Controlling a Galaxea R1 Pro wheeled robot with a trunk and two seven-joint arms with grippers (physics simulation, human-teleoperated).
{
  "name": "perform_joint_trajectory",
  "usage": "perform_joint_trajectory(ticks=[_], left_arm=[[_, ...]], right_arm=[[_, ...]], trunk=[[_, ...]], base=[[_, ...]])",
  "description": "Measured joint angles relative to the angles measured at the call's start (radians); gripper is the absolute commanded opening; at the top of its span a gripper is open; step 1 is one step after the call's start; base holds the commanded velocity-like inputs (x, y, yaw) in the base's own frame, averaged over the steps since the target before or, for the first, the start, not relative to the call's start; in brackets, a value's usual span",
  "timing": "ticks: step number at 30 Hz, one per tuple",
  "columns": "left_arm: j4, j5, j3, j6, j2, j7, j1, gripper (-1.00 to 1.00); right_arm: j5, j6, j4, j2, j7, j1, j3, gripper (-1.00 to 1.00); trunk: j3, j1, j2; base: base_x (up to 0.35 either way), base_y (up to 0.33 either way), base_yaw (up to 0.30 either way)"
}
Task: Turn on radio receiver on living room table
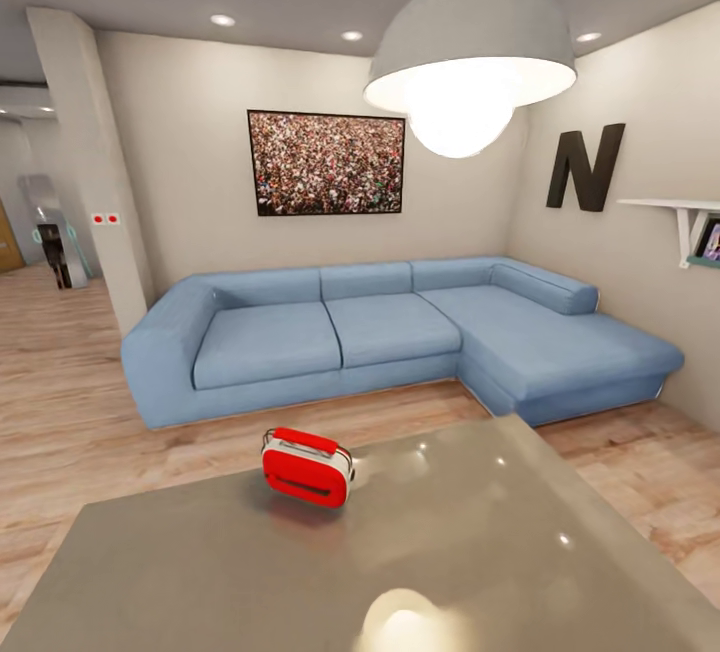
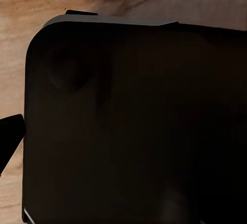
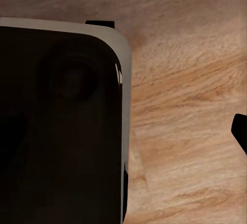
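Observation:
The red radio receiver (image 1: 307, 467) with white side trim and a thin metal handle stands near the far left edge of the glossy grey table (image 1: 470, 552) in the head view. Only its back or side with a dark slot shows; its dial is hidden. Neither arm reaches over the table. In the left wrist view a single dark fingertip (image 2: 9, 139) pokes in at the frame's edge, over pale wood floor. The right wrist view has one dark fingertip (image 3: 240, 131) at its edge too. Both fingertips stand far from the middle, with nothing held.
Beyond the table a blue L-shaped sofa (image 1: 400, 332) lines the beige walls under a framed crowd picture (image 1: 326, 163). A white dome lamp (image 1: 470, 52) hangs above the table. Plank floor (image 1: 70, 412) runs between table and sofa. My black base (image 2: 134, 121) sits under both wrists.

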Motion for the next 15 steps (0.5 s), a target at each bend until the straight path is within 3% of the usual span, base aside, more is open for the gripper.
perform_joint_trajectory(ticks=[5, 9, 15], left_arm=[[0.0, 0.002, 0.003, 0.001, 0.001, -0.006, 0.0, 1.0], [0.0, 0.002, 0.003, 0.001, 0.001, -0.006, 0.0, 1.0], [0.0, 0.001, 0.001, 0.0, 0.0, -0.003, 0.0, 1.0]], right_arm=[[0.0, 0.0, 0.0, 0.0, -0.001, 0.0, 0.0, 1.0], [0.0, 0.0, 0.0, 0.0, -0.001, 0.0, 0.0, 1.0], [0.0, -0.003, 0.0, 0.0, -0.002, 0.0, 0.0, 1.0]], trunk=[[0.0, 0.0, 0.0], [0.0, 0.0, 0.0], [0.0, 0.0, 0.0]], base=[[0.259, 0.165, 0.0], [0.085, 0.061, 0.009], [0.01, 0.007, 0.216]])
